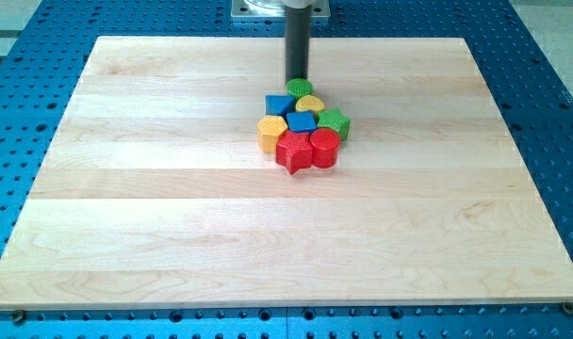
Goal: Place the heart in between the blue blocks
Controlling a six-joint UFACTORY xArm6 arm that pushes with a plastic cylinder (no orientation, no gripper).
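The blocks sit in one tight cluster just above the board's middle. The yellow heart (310, 103) lies near the cluster's top, right of one blue block (278, 104) and above the other blue block (302, 122). A green round block (300, 88) is at the very top. My tip (296, 77) stands right behind the green round block, touching or nearly touching it. A green star (335, 122) is at the right, a yellow hexagon-like block (271, 133) at the left, a red star (293, 151) and a red round block (325, 148) at the bottom.
The wooden board (173, 207) lies on a blue perforated table (550, 94). The arm's base mount (282, 8) shows at the view's top edge.
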